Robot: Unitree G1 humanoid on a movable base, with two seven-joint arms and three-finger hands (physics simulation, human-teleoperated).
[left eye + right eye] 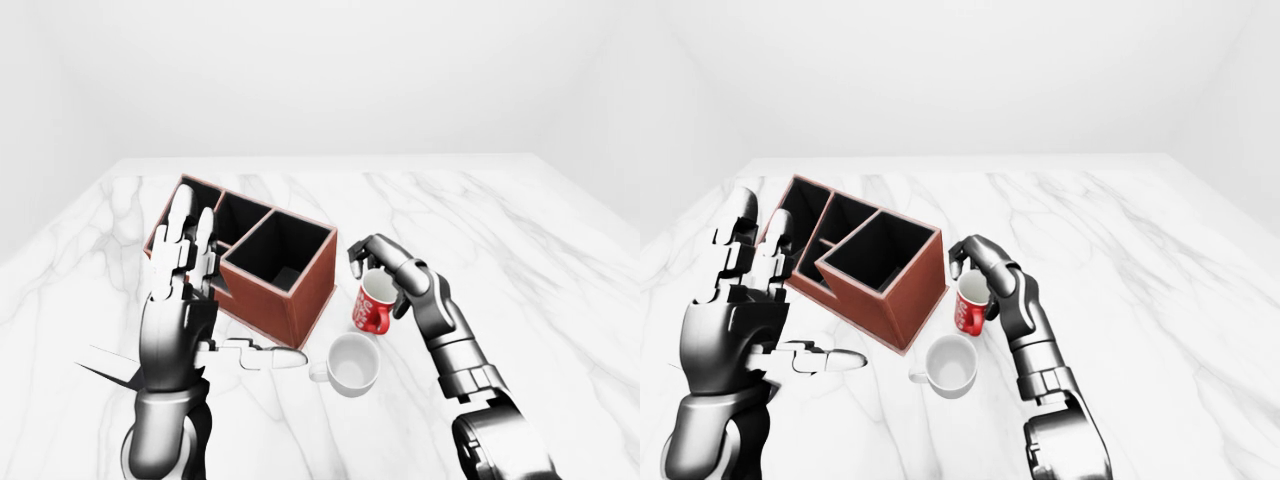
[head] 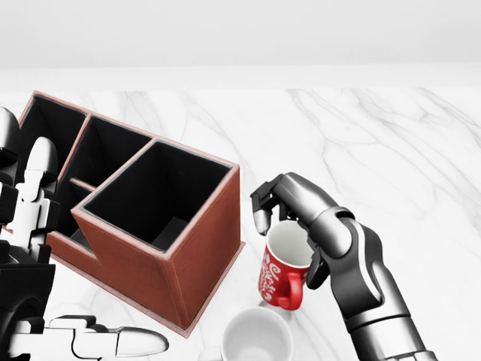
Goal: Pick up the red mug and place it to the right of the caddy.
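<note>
The red mug [image 2: 279, 280] with white lettering stands close to the right of the red-brown caddy [image 2: 201, 252], near its nearest corner, leaning slightly. My right hand [image 2: 288, 242] is shut on the red mug from the right; its fingers [image 2: 261, 209] curl over the rim and the thumb lies along the mug's right side. Whether the mug's base touches the marble table [image 2: 391, 150] is hidden. My left hand [image 1: 215, 290] is raised open to the left of the caddy, holding nothing.
A white mug [image 2: 255, 336] lies just below the red mug at the bottom edge of the head view. The caddy has several black compartments. A white wall rises beyond the table's top edge.
</note>
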